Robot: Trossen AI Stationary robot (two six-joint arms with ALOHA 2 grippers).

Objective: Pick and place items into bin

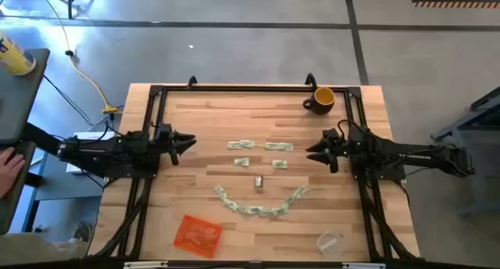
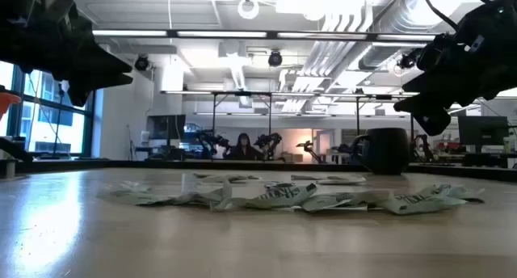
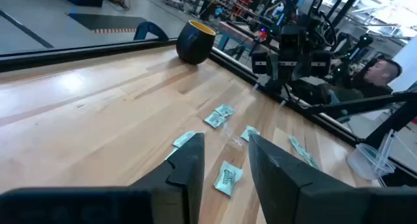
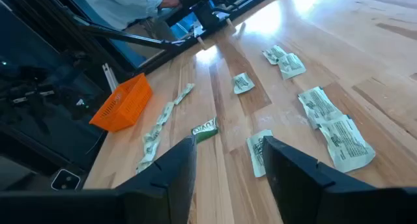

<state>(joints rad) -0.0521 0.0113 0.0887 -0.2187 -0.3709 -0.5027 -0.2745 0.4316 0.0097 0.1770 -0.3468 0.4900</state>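
Both arms hang above the tabletop, one over each side edge, pincers pointing inward at each other, neither touching anything.

Left pincer over the left side, about mid-depth. In its wrist view the two dark fingers stand apart with a clear gap, nothing between them. Partly spread, empty.

Right pincer over the right side, mid-depth. Its fingers also apart with a gap, nothing held. Partly spread, empty.

Items: small pale green-and-white crumpled paper pieces, all lying on the tabletop around the middle, between the two pincers. Two short pairs side by side at centre, one more under each pair, a single piece below those, then a curved row nearer the front edge, ends turning up. The low view shows the row flat on the wood.

Bin: orange shallow tray, near the front edge toward the front left corner, well apart from the papers; can't tell whether anything is inside.

Yellow-and-black mug near the far right corner. Clear plastic cup near the front right corner.

A person's hand shows off the tabletop, at the left.
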